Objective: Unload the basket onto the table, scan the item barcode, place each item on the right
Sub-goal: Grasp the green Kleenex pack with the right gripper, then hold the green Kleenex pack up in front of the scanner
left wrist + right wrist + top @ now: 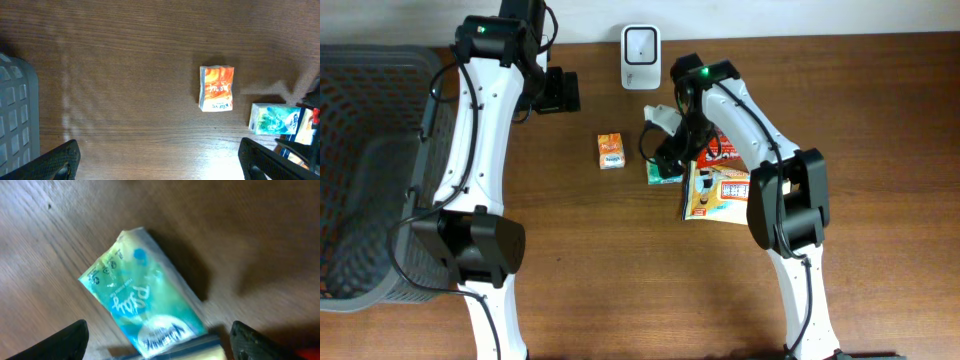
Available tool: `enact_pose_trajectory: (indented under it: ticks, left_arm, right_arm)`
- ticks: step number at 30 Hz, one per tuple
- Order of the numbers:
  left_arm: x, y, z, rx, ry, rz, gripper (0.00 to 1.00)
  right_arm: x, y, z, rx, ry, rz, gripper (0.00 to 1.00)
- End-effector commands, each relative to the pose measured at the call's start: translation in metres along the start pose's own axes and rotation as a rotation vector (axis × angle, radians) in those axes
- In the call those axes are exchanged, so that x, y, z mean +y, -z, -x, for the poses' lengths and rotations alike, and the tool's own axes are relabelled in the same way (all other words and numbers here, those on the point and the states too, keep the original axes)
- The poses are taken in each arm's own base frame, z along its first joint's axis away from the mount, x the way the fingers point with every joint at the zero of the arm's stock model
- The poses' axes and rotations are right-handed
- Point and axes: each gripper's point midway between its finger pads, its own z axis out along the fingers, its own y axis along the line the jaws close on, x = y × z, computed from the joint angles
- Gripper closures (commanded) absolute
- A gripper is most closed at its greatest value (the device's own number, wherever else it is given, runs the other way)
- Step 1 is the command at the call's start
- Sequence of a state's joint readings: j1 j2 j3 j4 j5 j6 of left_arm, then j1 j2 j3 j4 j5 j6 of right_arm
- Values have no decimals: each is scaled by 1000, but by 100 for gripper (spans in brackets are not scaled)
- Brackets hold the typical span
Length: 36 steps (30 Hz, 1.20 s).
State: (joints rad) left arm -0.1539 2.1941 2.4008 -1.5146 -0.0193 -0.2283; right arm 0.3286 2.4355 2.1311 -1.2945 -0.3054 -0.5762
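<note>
Teal packet (145, 305) lies flat under right gripper (161, 341), fingers released; left gripper (160, 157) released, empty. Centre, drop, pinch long edges gently; turn barcode to scanner (640, 55), upper centre.

Green packet (145, 305): print blurred, lower end visible in my right wrist view.
Basket (375, 150): cut by overhead's left edge.

Small packet (611, 150) left of tissue pack (272, 119), scanner (640, 57) behind, basket (370, 100) far left.
</note>
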Motion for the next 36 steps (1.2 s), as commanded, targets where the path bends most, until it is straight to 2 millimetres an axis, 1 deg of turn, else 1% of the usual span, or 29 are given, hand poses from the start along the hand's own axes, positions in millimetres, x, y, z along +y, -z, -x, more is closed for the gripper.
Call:
enact_pose_trajectory:
  ticks: [1,3,4,5,6,7,8,9,10,12,13,14,15,16,18,19,20,21,22,23,24,25,26,27,30,31,32,35,36]
  left_arm:
    - [4,3,1,-8,9,6,1]
    - [4,3,1,-8,9,7,1]
    - [4,3,1,-8,9,6,1]
    - [4,3,1,-8,9,6,1]
    - [4,3,1,-8,9,7,1]
    - [4,3,1,-8,9,6,1]
    - [4,3,1,-8,9,6,1]
    - [4,3,1,-8,9,6,1]
    - [4,3,1,-8,9,6,1]
    - [4,3,1,-8,9,6,1]
    - [4,3,1,-8,9,6,1]
    - [4,3,1,-8,9,6,1]
    - [4,3,1,-8,9,6,1]
    - [4,3,1,-8,9,6,1]
    - [4,3,1,-8,9,6,1]
    - [4,3,1,-8,9,6,1]
    - [4,3,1,-8,9,6,1]
    - [4,3,1,-8,9,6,1]
    - [4,3,1,-8,9,6,1]
    - [4,3,1,-8,9,6,1]
    - [4,3,1,-8,9,6,1]
    - [4,3,1,-8,9,6,1]
    - [4,3,1,-8,9,6,1]
    - [4,3,1,-8,9,6,1]
    - [4,3,1,-8,9,6,1]
    - [4,3,1,-8,9,6,1]
    - [4,3,1,-8,9,6,1]
    - [4,3,1,-8,9,6,1]
    - [4,3,1,-8,9,6,1]
  right_arm:
    - [7,-8,9,-51,83,40,28]
    - [3,-8,17,-78,58,21,34]
    - [-3,-8,22,-97,-20,-1,61]
    - [-5,-7,26,-115,-104,-6,73]
    - [-6,-7,28,-121,-173,-5,96]
    - [-6,-7,27,-117,-213,-1,96]
    - [-5,-7,26,-113,-214,0,78]
    - [-11,-8,20,-85,-214,-36,47]
    - [-15,-8,14,-59,-201,-65,44]
    - [-11,-13,8,-39,-190,-48,41]
    - [-8,-20,1,-15,-194,-32,39]
    - [-8,-24,-3,-3,-195,-27,48]
    - [-8,-24,-3,-5,-195,-29,69]
    - [-12,-23,3,-34,-288,-38,96]
    - [-25,-14,19,-116,-497,-60,96]
    - [-41,-3,30,-190,-692,-70,96]
    - [-58,6,33,-257,-956,-53,96]
    - [-76,13,27,-300,-1187,-32,96]
    - [-83,16,25,-313,-1208,-32,96]
    - [-85,16,20,-302,-1197,-40,88]
    - [-83,15,17,-282,-1161,-44,68]
    - [-80,13,15,-264,-1108,-50,44]
    - [-81,14,16,-267,-1046,-58,33]
    - [-84,15,20,-286,-966,-71,32]
    - [-87,17,25,-294,-727,-107,32]
    - [-86,15,25,-286,-648,-115,39]
    - [-86,15,24,-284,-647,-114,51]
    - [-84,3,17,-249,-659,-102,66]
    - [-82,0,15,-242,-661,-92,67]
